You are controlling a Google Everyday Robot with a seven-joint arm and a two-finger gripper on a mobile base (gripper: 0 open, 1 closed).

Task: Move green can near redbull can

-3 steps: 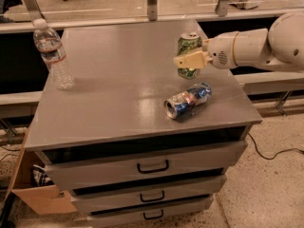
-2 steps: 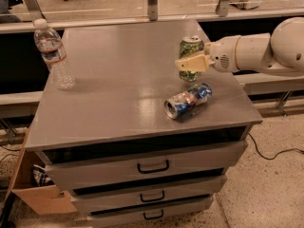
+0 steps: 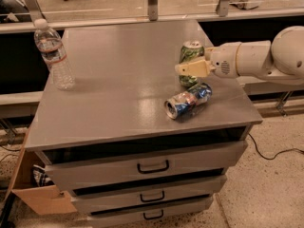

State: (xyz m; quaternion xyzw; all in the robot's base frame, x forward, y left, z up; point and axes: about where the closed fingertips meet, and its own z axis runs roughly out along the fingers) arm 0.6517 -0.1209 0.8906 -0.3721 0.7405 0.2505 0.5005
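Note:
The green can (image 3: 191,52) stands upright at the right side of the grey cabinet top (image 3: 118,80), just behind the redbull can. The redbull can (image 3: 188,101) lies on its side, dented, with its open end toward the front left. My gripper (image 3: 188,66) reaches in from the right on a white arm (image 3: 256,58) and is open around the green can. One pale finger (image 3: 192,69) crosses the can's front; the other is hidden behind it. The can's base is hidden behind the finger and the redbull can.
A clear plastic bottle (image 3: 55,56) stands at the back left of the top. The cabinet has three drawers (image 3: 153,166) below. A cardboard box (image 3: 40,196) sits on the floor at the left. A black cable (image 3: 273,153) lies on the floor at the right.
My gripper has carried the green can down and a little toward the front, so it now stands closer to the redbull can. The redbull can and bottle have not moved.

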